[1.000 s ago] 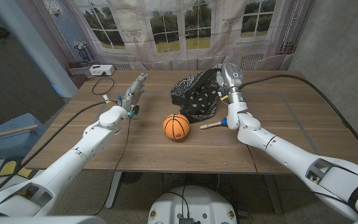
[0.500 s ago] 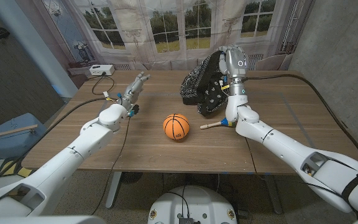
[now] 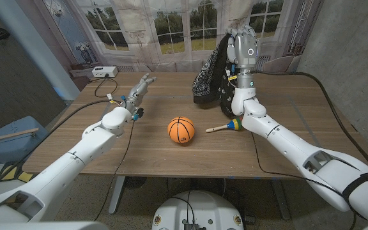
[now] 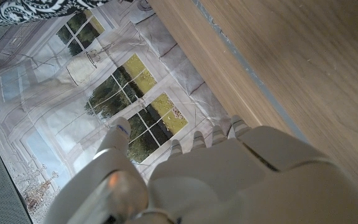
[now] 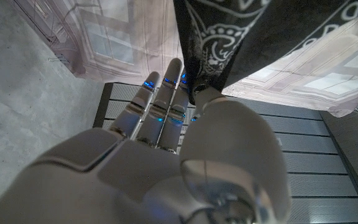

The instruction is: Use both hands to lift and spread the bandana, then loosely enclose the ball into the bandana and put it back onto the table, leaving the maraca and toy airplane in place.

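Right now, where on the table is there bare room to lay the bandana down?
Bare wood lies between the ball and the left hand, and along the table's right side past the maraca. It is crowded near the right hand, where the bandana hangs above the maraca.

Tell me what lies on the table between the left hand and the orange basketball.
Nothing: the head view shows bare wooden table between the left hand and the orange basketball.
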Available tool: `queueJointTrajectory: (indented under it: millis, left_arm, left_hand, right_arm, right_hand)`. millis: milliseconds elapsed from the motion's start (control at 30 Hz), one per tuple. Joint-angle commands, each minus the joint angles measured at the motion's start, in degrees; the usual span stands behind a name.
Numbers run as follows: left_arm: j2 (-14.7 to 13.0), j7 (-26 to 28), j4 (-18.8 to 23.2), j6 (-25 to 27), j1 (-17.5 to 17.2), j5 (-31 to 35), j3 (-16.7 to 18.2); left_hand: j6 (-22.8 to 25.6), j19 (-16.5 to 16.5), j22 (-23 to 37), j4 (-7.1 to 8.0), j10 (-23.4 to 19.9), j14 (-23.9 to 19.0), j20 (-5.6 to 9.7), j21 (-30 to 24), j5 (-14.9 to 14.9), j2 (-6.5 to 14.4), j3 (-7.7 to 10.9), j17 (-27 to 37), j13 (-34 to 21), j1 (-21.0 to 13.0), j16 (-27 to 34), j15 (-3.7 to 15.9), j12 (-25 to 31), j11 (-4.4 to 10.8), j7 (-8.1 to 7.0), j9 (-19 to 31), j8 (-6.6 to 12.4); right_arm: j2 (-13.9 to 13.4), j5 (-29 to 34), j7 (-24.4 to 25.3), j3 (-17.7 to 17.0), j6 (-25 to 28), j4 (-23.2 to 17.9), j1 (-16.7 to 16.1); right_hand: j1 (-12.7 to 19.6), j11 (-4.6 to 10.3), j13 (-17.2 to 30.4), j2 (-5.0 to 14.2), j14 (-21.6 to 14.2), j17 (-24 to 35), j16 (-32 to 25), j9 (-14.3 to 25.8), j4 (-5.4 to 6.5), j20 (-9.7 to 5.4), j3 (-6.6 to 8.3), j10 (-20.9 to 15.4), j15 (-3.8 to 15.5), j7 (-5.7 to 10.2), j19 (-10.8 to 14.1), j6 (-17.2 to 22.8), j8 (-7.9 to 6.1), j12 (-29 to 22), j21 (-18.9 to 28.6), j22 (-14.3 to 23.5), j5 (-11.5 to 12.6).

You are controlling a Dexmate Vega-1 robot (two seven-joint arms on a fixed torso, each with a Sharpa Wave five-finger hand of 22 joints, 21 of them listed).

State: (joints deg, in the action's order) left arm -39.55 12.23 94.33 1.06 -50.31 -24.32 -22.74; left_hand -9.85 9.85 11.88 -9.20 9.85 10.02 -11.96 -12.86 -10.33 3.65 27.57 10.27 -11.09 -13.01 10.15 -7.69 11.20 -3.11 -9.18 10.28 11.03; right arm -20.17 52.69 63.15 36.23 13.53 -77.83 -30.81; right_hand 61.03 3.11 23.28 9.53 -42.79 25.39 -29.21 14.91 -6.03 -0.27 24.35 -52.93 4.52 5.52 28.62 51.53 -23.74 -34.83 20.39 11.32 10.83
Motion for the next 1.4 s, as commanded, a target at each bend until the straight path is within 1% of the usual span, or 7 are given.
queueJointTrajectory:
  millis: [33, 133, 300, 600, 833, 1233, 1400]
  left_arm:
    - [0.04, -0.26, 0.69, -0.61, -0.37, 0.47, 0.08]
    - [0.11, -0.33, 0.66, -0.84, -0.38, 0.55, 0.09]
    - [-0.04, -0.31, 0.97, -0.69, -0.54, 0.73, 0.12]
    - [-0.75, -0.46, 1.51, -0.17, 0.05, 2.28, -0.37]
    - [-1.11, -0.39, 1.36, 1.11, 1.95, 5.48, -1.94]
    - [-1.43, -0.27, 2.54, 5.45, 5.52, 11.12, -4.72]
    - [-1.37, -0.27, 2.88, 6.00, 5.81, 11.98, -5.01]
  left_hand:
    - [-5.39, 0.40, 0.08, -0.32, 7.29, 5.52, -0.22, 0.14, 0.11, -0.05, 0.11, 0.20, -0.17, -0.66, 0.24, -0.31, 0.10, -0.13, 0.51, 0.23, 0.16]
    - [-5.47, 0.42, 0.09, -0.34, 7.41, 5.53, -0.23, 0.14, 0.13, -0.10, 0.12, 0.20, -0.18, -0.78, 0.26, -0.24, 0.10, -0.11, 0.43, 0.23, 0.14]
    - [-5.56, 0.47, 0.12, -0.37, 7.55, 5.60, -0.24, 0.13, 0.15, -0.19, 0.12, 0.21, -0.18, -0.95, 0.27, -0.31, 0.10, -0.07, 0.44, 0.24, 0.11]
    - [-5.38, 0.60, 0.17, -0.41, 7.66, 5.75, -0.25, 0.13, 0.18, -0.40, 0.13, 0.22, -0.20, -1.33, 0.30, -0.30, 0.18, -0.12, -0.48, 0.25, 0.20]
    - [-4.04, 0.77, 0.23, -0.56, 7.91, 5.98, -0.23, 0.08, 0.14, -0.54, 0.35, 0.23, -0.23, -2.49, 0.38, -0.74, 0.34, -0.37, -2.49, 0.29, 0.74]
    - [-0.83, -0.18, 0.28, -0.93, 6.42, 4.60, -0.15, -0.42, -0.08, -0.59, 1.13, 0.25, -0.27, -5.94, 0.96, -2.16, 1.22, -0.99, -1.13, 0.40, 1.78]
    - [2.39, -1.41, 0.24, -1.07, 4.86, 3.02, -0.17, -0.87, -0.17, -0.68, 1.68, 0.26, -0.29, -8.58, 1.32, -2.30, 1.81, -0.71, -1.88, 0.44, 2.80]
  right_arm:
    - [5.85, 12.30, 0.85, -7.88, -3.34, 1.38, 0.91]
    - [7.45, 14.87, 0.85, -9.19, -3.57, 2.12, 1.84]
    - [6.22, 15.41, 0.85, -7.73, -2.14, 1.47, 3.92]
    - [-3.95, 7.73, -8.12, -2.40, 3.21, -9.90, 6.68]
    - [-8.48, 7.00, -14.27, -1.21, 8.06, -16.09, 8.50]
    - [-9.65, 6.49, -16.19, -1.31, 13.56, -20.10, 10.24]
    - [-8.54, 6.73, -15.19, -1.08, 15.74, -19.96, 11.39]
  right_hand:
    - [0.27, 2.86, 0.52, 0.15, 0.37, 0.12, 0.49, 0.45, -0.05, -0.17, 0.18, -2.03, 8.07, -0.60, -0.38, 1.53, -0.42, -0.62, 0.38, 0.12, 0.38]
    - [0.15, 3.00, 0.73, 0.12, 0.44, 0.16, 0.69, 0.64, -0.02, -0.27, 0.11, -1.81, 8.04, -0.48, -0.51, 1.53, -0.54, -0.73, 0.39, 0.12, 0.46]
    - [-0.06, 3.40, 1.13, 0.17, 0.59, 0.19, 1.15, 1.00, 0.07, -0.38, 0.09, -1.59, 8.10, -0.16, -0.71, 1.50, -0.78, -1.02, 0.41, 0.11, 0.66]
    - [-0.17, 3.69, 1.65, 0.14, 0.88, 0.21, 1.88, 1.50, 0.00, -0.33, 0.12, -1.67, 8.22, 0.15, -0.93, 1.70, -1.22, -1.54, 0.47, 0.10, 0.92]
    - [-0.26, 3.76, 1.87, 0.03, 1.02, 0.19, 2.39, 1.74, -0.08, -0.38, 0.17, -1.89, 8.25, 0.15, -1.11, 2.00, -1.55, -1.87, 0.49, 0.07, 1.10]
    - [-0.30, 4.38, 1.91, -0.13, 0.83, 0.33, 2.82, 1.60, -0.31, -0.35, 0.19, -2.56, 8.34, 0.02, -1.32, 2.28, -1.67, -2.30, 0.53, 0.04, 1.30]
    - [-0.38, 4.42, 2.03, -0.16, 0.79, 0.40, 3.03, 1.58, -0.36, -0.30, 0.18, -2.85, 8.27, -0.19, -1.44, 2.32, -1.71, -2.56, 0.55, 0.03, 1.38]
